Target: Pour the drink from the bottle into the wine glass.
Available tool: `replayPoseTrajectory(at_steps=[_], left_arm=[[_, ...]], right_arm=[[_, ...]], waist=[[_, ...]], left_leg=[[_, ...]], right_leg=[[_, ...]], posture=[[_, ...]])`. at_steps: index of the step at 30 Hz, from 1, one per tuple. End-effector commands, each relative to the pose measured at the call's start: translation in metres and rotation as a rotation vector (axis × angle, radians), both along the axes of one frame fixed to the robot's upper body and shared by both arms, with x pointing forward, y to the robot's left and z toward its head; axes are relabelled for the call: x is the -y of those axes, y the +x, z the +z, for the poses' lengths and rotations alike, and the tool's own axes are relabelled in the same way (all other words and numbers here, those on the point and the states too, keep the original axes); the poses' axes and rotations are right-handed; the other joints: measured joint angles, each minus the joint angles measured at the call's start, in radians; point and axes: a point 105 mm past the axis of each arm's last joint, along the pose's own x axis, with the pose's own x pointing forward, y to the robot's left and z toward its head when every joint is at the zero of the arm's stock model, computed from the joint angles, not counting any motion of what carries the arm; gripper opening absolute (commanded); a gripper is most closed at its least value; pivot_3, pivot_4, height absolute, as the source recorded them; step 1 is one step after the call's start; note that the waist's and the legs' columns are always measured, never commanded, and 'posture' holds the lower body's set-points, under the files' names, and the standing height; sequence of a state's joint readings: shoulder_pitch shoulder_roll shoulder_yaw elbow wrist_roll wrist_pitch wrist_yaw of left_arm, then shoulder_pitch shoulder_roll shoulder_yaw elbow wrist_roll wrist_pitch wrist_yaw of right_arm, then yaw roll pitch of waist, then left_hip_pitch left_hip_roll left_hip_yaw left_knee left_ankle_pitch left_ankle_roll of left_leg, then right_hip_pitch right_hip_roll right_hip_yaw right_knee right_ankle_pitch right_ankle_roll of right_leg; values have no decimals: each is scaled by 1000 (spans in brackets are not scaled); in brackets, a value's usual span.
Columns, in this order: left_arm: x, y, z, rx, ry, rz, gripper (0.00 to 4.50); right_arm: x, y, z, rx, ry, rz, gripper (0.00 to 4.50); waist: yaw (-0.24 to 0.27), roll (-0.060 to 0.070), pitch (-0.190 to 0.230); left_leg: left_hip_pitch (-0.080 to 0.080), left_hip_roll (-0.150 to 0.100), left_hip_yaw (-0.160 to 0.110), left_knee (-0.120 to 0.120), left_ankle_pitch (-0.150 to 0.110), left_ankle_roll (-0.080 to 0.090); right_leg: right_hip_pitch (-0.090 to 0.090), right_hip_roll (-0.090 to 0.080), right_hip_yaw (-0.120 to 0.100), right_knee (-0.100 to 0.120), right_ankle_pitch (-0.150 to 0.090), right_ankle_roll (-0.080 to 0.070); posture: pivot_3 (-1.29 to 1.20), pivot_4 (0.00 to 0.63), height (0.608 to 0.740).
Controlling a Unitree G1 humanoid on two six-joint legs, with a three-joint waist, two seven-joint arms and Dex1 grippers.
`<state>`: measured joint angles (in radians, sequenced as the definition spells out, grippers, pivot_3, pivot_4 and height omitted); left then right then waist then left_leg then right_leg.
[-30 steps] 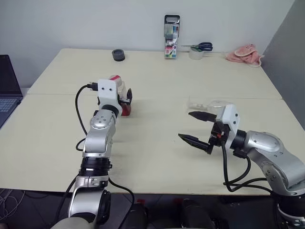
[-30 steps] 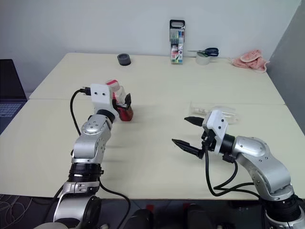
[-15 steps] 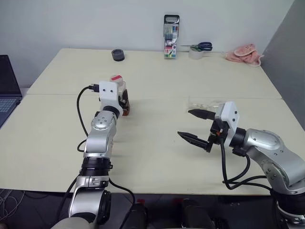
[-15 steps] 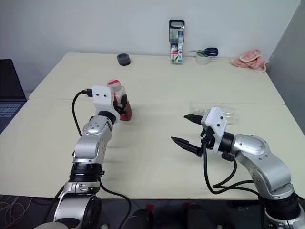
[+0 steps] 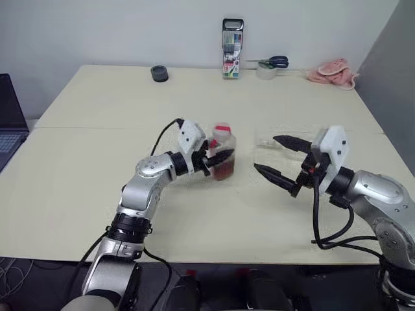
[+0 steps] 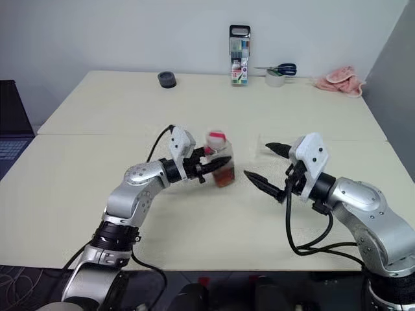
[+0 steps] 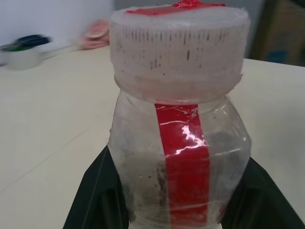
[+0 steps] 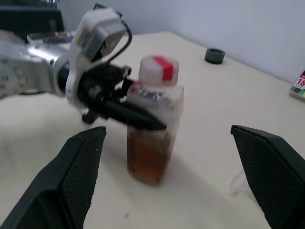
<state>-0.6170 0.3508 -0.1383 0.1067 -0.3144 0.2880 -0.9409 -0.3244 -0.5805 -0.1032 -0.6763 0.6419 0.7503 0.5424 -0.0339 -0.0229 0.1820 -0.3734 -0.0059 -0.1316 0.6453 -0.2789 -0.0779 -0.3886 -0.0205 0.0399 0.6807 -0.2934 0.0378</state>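
Since a second ago the left pincer (image 5: pixel 217 157) has clamped onto the bottle (image 5: pixel 223 153) and swung it rightward across the counter (image 5: pixel 97 162), from the left-centre to the middle, close in front of the right pincer (image 5: pixel 277 158), which has lifted slightly. Going left to right: dark laptop edge (image 5: pixel 9 113) at the far left, a small black round thing (image 5: pixel 159 73) near the far edge, then the left arm reaching in level with its black fingers (image 8: pixel 138 117) pinching the bottle's sides below the neck, so the bottle stays upright and the red-and-white cap (image 8: pixel 158 68) stays free to get at. Cap is on; the drink (image 8: pixel 148 155) sits in the lower half, amber-brown. Bottle base looks at or just above the counter, can't tell which. Next, the right pincer stands wide, holding nothing, fingers aimed at the bottle, probably positioned to take the cap off or take over the bottle. Just behind it the wine glass (image 5: pixel 279 139) appears to lie on its side on the counter, partly hidden, hard to read; likely needs standing up before pouring. Far edge: marker pack (image 5: pixel 232 49), tape roll with scissors (image 5: pixel 270 67), pink cloth (image 5: pixel 332 71). Pour not yet started.
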Motion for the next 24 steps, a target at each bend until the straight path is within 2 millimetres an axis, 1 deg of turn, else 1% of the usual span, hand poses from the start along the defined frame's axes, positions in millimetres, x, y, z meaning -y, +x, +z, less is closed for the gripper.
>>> replayPoseTrajectory(at_steps=[1,4,8,13,15,16,20,22,24], left_arm=[[17,-18,18,74,12,-208,1817],[21,-21,18,88,34,-273,1817],[24,-20,20,90,36,-306,1817],[24,-18,20,96,43,-316,1817],[25,-18,19,97,45,-318,1817],[25,-18,19,98,46,-318,1817],[24,-18,17,98,49,-317,1816],[23,-19,16,96,51,-314,1816],[22,-20,14,90,55,-314,1816]], right_arm=[[-17,-4,12,40,16,1,4500],[-25,2,12,38,37,-33,4500],[-33,7,10,36,60,-62,4500],[-34,12,8,37,79,-101,4500],[-35,12,7,36,84,-104,4097],[-35,12,6,36,88,-103,4001],[-39,11,9,45,105,-93,2563],[-42,10,11,51,114,-80,1942],[-44,8,11,51,120,-57,1906]], waist=[[1,0,0],[1,0,0],[1,0,0],[1,0,0],[1,0,0],[1,0,0],[1,0,0],[1,0,0],[1,0,0]], left_leg=[[0,0,0,0,-1,2],[0,0,0,0,-1,2],[-1,-1,0,0,-1,2],[-1,-1,-1,0,-1,3],[-1,-1,-1,0,-1,3],[-1,-1,-1,0,-1,3],[-1,-1,-1,0,-2,3],[-1,-1,-1,0,-2,3],[-1,-1,-1,0,-2,3]], right_leg=[[0,0,0,0,0,0],[0,0,0,0,0,0],[-1,0,0,0,0,0],[-1,0,0,0,0,0],[-1,0,0,0,0,0],[-1,0,0,0,0,0],[-1,0,0,0,0,0],[-1,0,0,0,0,0],[-1,0,0,0,0,0]], posture=[[0,150,740],[0,150,740],[0,150,740],[0,150,740],[0,150,740],[0,150,740],[0,150,740],[0,150,740],[0,150,740]])
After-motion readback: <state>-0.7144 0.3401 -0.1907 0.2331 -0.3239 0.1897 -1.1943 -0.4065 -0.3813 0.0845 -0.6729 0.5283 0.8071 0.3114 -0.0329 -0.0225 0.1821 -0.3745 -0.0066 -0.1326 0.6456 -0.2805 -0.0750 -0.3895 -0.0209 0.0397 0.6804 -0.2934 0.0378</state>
